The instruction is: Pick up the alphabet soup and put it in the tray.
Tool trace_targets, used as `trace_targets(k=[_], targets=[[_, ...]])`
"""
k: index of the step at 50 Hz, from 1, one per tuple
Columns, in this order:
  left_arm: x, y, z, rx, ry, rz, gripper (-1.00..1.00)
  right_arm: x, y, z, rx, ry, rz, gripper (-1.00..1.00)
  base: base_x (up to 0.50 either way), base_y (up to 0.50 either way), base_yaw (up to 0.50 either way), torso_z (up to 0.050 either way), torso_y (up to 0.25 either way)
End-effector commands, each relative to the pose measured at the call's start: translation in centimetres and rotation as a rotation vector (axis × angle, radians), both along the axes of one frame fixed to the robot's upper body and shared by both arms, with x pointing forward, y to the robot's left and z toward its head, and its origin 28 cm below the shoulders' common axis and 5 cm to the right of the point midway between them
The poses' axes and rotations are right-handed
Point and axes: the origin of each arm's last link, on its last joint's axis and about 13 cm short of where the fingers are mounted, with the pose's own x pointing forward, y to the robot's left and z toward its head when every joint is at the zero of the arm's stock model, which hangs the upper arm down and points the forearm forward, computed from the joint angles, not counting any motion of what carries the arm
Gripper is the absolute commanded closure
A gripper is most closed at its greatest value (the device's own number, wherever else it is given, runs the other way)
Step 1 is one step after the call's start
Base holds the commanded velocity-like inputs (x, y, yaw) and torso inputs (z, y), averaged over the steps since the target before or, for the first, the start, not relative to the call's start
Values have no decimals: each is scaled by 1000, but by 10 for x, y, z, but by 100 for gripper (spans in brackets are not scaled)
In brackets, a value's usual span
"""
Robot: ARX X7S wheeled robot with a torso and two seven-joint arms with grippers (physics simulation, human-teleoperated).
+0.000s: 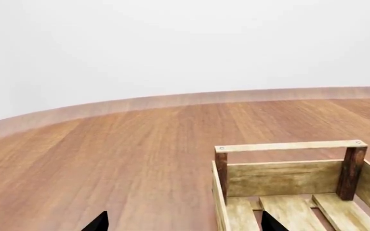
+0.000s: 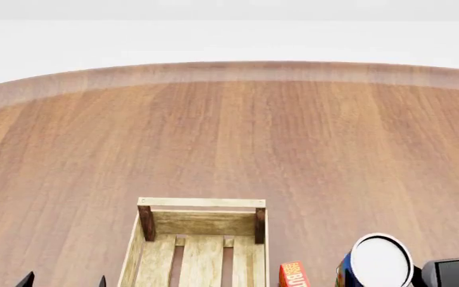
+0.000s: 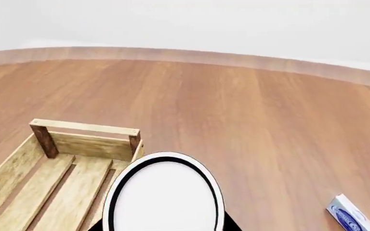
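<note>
Alphabet soup (image 2: pixel 379 262): whitish top, blue side, held up by right gripper (image 3: pixel 162 226) at tray's (image 2: pixel 201 202) 3 o'clock. Left gripper (image 1: pixel 179 222) jaws spread, empty.

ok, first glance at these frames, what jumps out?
The light-wood tray stands low in the head view, nothing visible inside. To its right the alphabet soup shows its whitish top, large at the bottom of the right wrist view with the right gripper beside it. A small orange-red box lies between them.
</note>
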Motion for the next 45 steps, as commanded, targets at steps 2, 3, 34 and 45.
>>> trace_targets(k=[2,3,34,45], targets=[[0,0,0,2,-3,0,-100,20,14,9,-12,-37,66,100,0,0,0,0,0],[0,0,0,2,-3,0,-100,22,15,10,-9,-38,69,100,0,0,0,0,0],[-1,1,0,0,-2,-3,-100,85,59,-11,-20,14,179,100,0,0,0,0,0],[-1,1,0,0,-2,-2,-100,96,68,-17,15,34,196,100,0,0,0,0,1]])
